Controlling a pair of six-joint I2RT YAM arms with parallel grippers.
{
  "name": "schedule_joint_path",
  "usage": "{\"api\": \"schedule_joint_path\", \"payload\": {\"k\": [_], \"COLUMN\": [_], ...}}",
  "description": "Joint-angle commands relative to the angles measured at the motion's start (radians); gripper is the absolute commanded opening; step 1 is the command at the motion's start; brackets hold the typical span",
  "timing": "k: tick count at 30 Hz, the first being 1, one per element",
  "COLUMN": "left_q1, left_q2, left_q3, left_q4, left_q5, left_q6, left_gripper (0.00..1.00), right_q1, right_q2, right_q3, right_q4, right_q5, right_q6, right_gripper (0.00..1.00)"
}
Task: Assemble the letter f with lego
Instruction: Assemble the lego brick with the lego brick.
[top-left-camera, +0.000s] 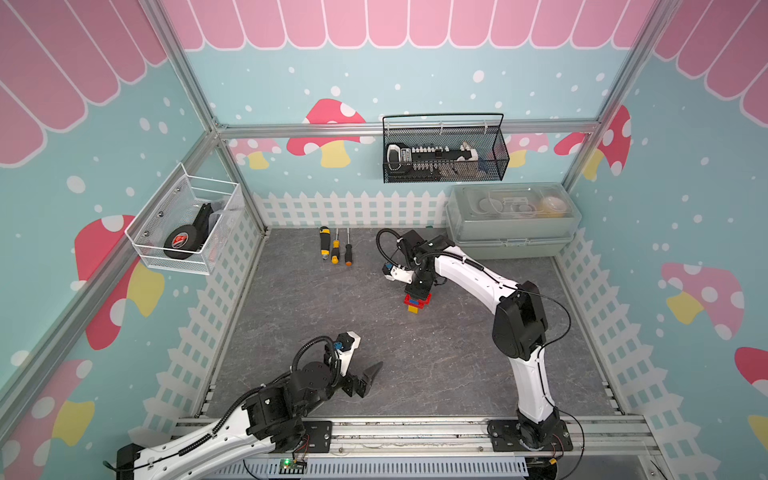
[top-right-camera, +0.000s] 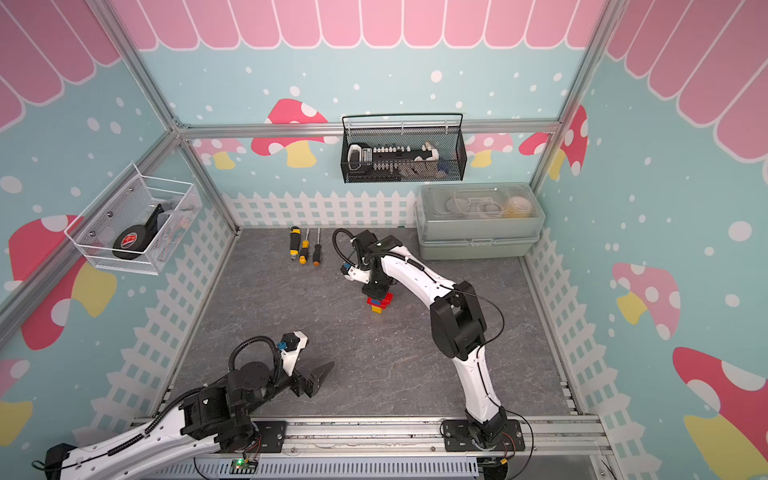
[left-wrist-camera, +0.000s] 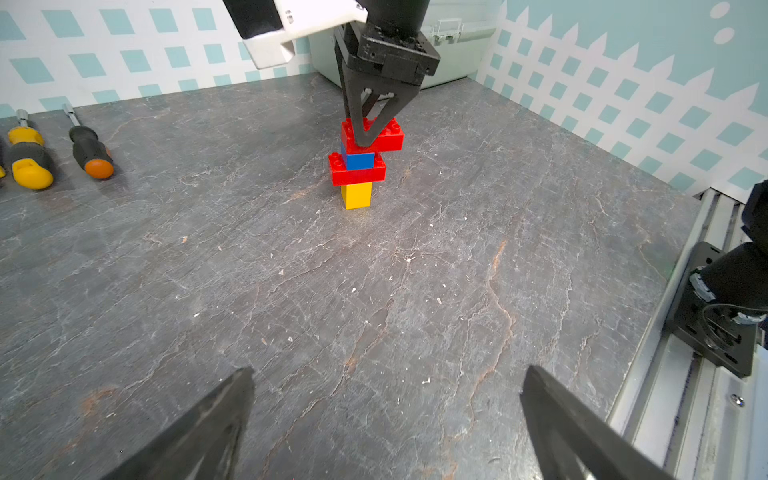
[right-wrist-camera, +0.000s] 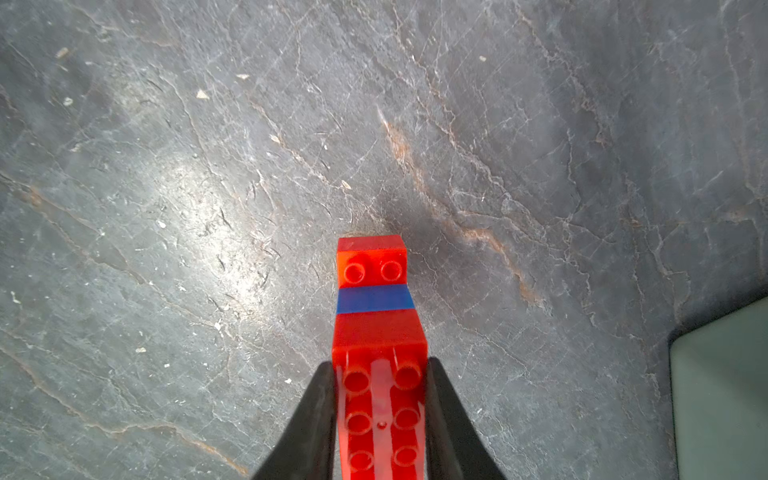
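In both top views we see the letter f (top-left-camera: 417, 301) standing upright near the middle of the surface (top-left-camera: 316, 316), with the right tool (top-left-camera: 418, 292) on top of it. A sideways pull here could tip the narrow stack, because it stands on only one small brick. The right arm reaches forward with its wrist bent down, and the left tool (top-left-camera: 372, 377) rests low near the front edge, well apart. In the left wrist view the left tool is spread wide. The right tool pinches the upper red brick (left-wrist-camera: 376, 135), which sits above the blue brick (left-wrist-camera: 359, 161), the lower red brick (left-wrist-camera: 357, 174) and the yellow brick (left-wrist-camera: 356, 195). If the tool lifts before it lets go, the bricks may separate or the whole letter may rise. In the right wrist view its fingers (right-wrist-camera: 307, 424) press both long sides of this brick.
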Motion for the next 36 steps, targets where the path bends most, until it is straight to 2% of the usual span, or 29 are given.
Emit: {"api": "schedule_joint_path", "payload": {"k": [1,19,25,32,34,35,36], "left_q1": [-0.007,-0.007,-0.007,-0.007,-0.007,-0.007,-0.007], "left_q2": [-0.007,-0.007,-0.008,-0.009,-0.007,-0.006,-0.006], "left_q3": [-0.007,-0.007,-0.007,-0.007,-0.007,-0.007,-0.007], "left_q4": [0.008,0.008,0.008,0.008,0.009,0.009,0.009], "left_q5": [0.007,0.008,0.010,0.010,0.010,0.010,0.009], "left_q6": [0.014,0.014,0.014,0.014,0.014,0.014,0.014], "left_gripper": [0.99,0.99,0.99,0.99,0.99,0.99,0.99], "right_q1": [0.008,0.007,0.007,0.005,0.002,0.001,-0.001], "right_q2": [0.079,0.024,-0.033,-0.148,-0.206,-0.225,-0.271], "right_q3": [-0.058,-0.055,-0.062,-0.148,-0.200,-0.223,-0.252], "right_q4": [-0.078,-0.062,-0.017,0.151,0.221,0.251,0.284], "right_q5": [-0.026,-0.022,-0.008,0.001,0.005,-0.002,-0.011], "right_q6": [-0.008,-0.012,-0.006,0.019,0.026,0.027,0.027], "right_gripper": [0.24,0.26,0.34,0.57,0.71,0.94,0.99]}}
